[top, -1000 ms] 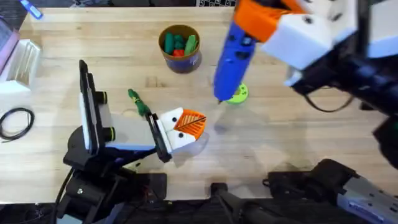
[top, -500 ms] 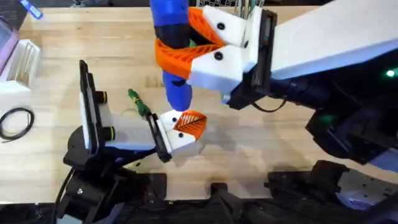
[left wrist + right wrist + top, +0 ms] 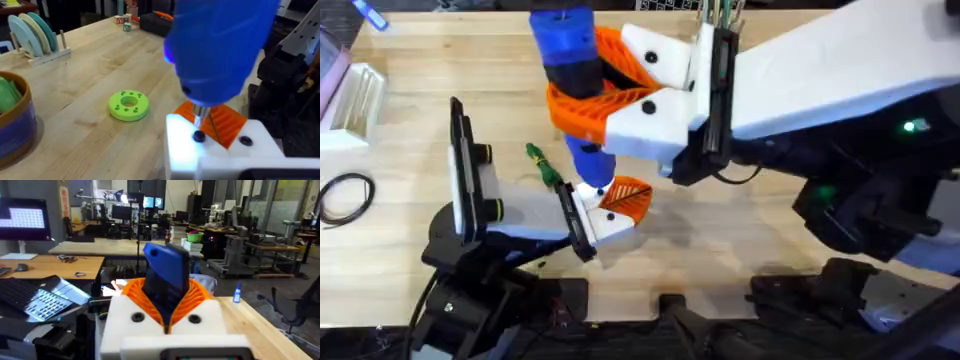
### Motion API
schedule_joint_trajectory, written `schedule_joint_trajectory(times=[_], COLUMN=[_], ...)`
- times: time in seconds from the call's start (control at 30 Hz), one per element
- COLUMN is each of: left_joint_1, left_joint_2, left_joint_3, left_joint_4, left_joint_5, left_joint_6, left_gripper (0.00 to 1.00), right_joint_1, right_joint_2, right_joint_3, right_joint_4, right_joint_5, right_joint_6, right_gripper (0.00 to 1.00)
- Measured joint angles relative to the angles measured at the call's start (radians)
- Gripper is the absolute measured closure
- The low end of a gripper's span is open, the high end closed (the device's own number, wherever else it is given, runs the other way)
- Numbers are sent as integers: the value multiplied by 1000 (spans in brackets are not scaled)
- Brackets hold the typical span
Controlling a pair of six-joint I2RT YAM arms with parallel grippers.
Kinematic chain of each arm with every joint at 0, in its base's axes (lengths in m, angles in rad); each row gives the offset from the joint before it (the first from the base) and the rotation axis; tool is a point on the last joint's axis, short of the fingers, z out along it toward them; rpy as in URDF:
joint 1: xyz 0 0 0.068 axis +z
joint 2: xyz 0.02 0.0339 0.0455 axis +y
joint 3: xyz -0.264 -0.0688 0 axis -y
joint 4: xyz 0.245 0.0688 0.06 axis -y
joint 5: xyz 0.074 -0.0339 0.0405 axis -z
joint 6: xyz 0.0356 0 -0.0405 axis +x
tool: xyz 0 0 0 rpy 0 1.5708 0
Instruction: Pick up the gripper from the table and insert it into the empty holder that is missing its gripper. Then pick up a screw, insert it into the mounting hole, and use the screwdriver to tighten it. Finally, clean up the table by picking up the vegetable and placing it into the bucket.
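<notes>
Right claw (image 3: 582, 100) clamped round the blue screwdriver (image 3: 570, 70), upright, bit down on the screw (image 3: 198, 136) in the white holder (image 3: 605, 222) over the surface. Looks stiff, chunky, slick plastic, so best gripped mid-barrel. The left claw's closed.

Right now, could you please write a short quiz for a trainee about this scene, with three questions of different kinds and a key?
1. True or false: the right gripper grips the screwdriver.
2. Multiple choice: the screwdriver's tip is at
A. the bucket
B. a screw on the white holder
C. the green disc
3. Fill in: the orange gripper sits in the ____.

Key: 1 true; 2 B; 3 holder.
</notes>
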Motion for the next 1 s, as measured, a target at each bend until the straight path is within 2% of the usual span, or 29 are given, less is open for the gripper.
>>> schedule_joint_trajectory(times=[0.8, 1.0], left_joint_1=[0, 0], left_joint_2=[0, 0], left_joint_3=[0, 0], left_joint_4=[0, 0], left_joint_5=[0, 0], left_joint_6=[-4, -4], left_gripper=[992, 992], right_joint_1=[6, 6], right_joint_2=[27, 27], right_joint_3=[0, 0], right_joint_4=[5, 75], right_joint_5=[-3, -3], right_joint_6=[1, 1], right_gripper=[977, 977])
